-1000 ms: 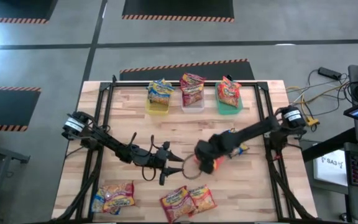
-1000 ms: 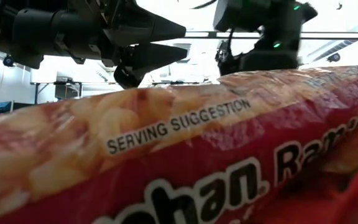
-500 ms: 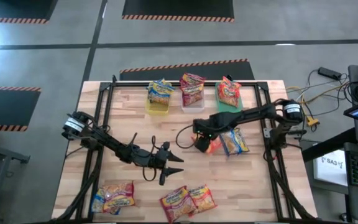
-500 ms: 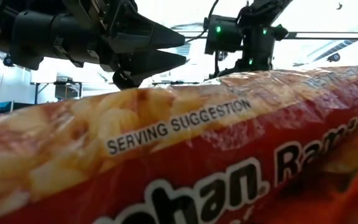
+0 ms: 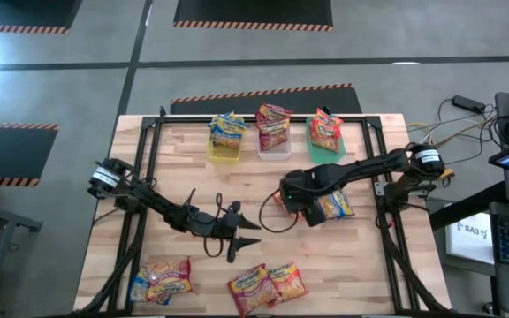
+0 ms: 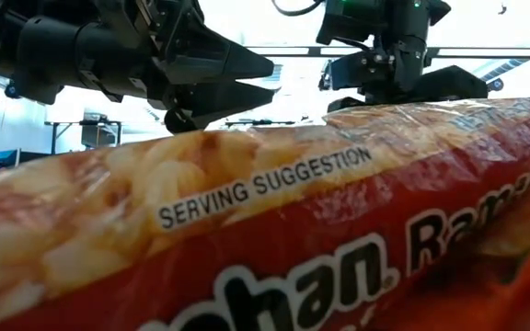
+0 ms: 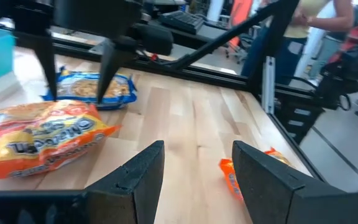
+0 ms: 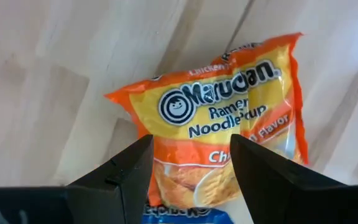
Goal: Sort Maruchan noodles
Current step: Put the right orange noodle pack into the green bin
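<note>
An orange Maruchan packet (image 5: 300,210) lies flat on the table's middle right, and its edge overlaps a blue-and-yellow packet (image 5: 334,206). My right gripper (image 5: 290,200) stands open right above the orange packet (image 8: 216,124), fingers pointing down, one on either side. I cannot see it touch the packet. My left gripper (image 5: 247,239) is open and level over bare wood at the middle, pointing toward the table's right. Its wrist view shows the orange packet (image 7: 39,142) and the blue-and-yellow one (image 7: 95,87).
Yellow (image 5: 224,152), clear (image 5: 274,148) and green (image 5: 327,155) bins stand along the far edge, each with packets in it. More packets lie at the near edge (image 5: 162,278) (image 5: 268,285). A red packet (image 6: 265,239) fills the low view. People stand beyond the table.
My right gripper has moved from nearer the near edge toward the far edge. It now stands over the orange packet beside the blue-and-yellow one. The left arm has kept almost still.
</note>
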`<state>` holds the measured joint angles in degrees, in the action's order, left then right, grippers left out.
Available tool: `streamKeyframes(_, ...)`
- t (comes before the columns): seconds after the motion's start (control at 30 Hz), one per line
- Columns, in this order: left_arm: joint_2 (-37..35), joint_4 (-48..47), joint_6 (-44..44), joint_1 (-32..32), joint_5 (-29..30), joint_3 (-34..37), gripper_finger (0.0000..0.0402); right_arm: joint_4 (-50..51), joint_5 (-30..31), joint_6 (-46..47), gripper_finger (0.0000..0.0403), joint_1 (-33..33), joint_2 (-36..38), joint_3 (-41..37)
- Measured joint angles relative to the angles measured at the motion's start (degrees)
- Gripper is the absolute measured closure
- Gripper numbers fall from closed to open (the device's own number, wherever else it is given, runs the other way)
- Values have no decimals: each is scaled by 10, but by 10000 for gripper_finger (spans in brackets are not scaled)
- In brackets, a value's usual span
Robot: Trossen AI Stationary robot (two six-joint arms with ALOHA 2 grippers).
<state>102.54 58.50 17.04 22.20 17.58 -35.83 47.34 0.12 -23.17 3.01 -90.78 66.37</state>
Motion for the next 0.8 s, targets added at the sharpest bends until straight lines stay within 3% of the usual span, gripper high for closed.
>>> streamKeyframes(0.33, 0, 1, -14, -2, 21, 0, 228, -44, 0, -84, 200, -6, -1, -33)
streamKeyframes(0.6, 0, 2, -15, -3, 29, 0, 228, -74, -1, -83, 200, -29, -1, -57)
streamKeyframes(0.8, 0, 1, -15, -3, 29, 0, 228, -80, -9, -32, 200, -38, -12, -70)
